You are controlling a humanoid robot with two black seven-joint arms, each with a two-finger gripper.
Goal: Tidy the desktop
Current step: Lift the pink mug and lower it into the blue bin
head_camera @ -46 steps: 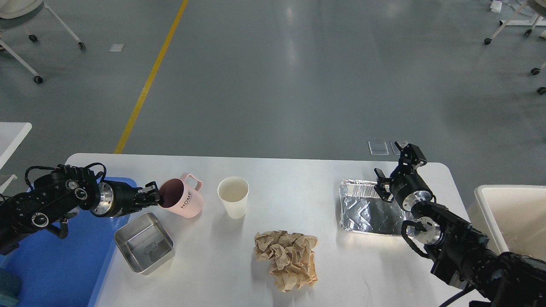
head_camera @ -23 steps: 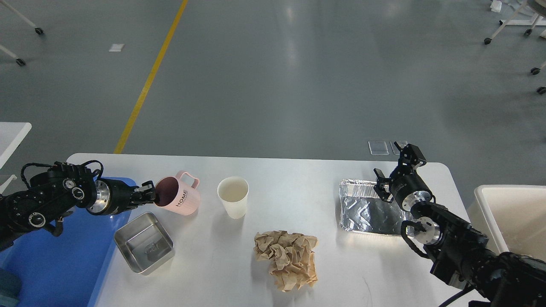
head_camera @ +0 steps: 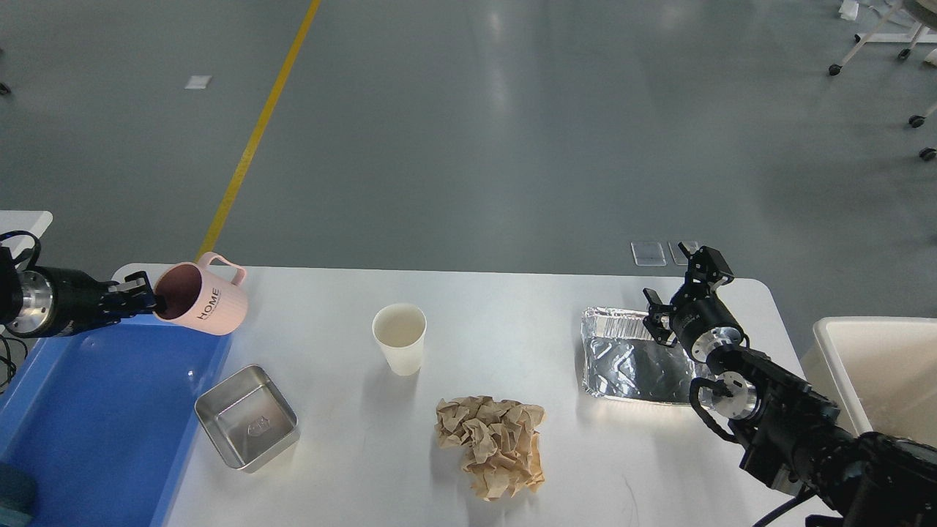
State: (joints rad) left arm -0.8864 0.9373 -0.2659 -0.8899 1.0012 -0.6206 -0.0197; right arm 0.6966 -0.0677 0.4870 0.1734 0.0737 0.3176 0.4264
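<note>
The large, smooth white rectangular worktop [head_camera: 512, 307] with rounded corners is filling the lower part of the view. Along its left edge a deep blue plastic bin [head_camera: 95, 417] is sitting, and a cream bin [head_camera: 871, 366] is showing at the right. The black left arm's tool [head_camera: 135, 301] is pinching the rim of a ribbed pink plastic mug [head_camera: 201, 300] marked HOME, which is tilting on its side, mouth towards the arm, handle up. The mug is hanging right at the blue bin's far corner, so the bin's open floor is lying just below and towards the robot; the arm is carrying the mug up and to the left.

On the worktop, a crinkled rectangular foil tray [head_camera: 629, 359] is lying at the right, with the right arm's tool [head_camera: 681, 293] spread open above its far corner, holding nothing. A crumpled wad of brown paper [head_camera: 494, 443] is sitting near the front, nearer the right arm. A shiny square steel tin [head_camera: 247, 417] is resting just beside the blue bin, and a plain white paper cup [head_camera: 400, 337] is standing upright mid-worktop.
</note>
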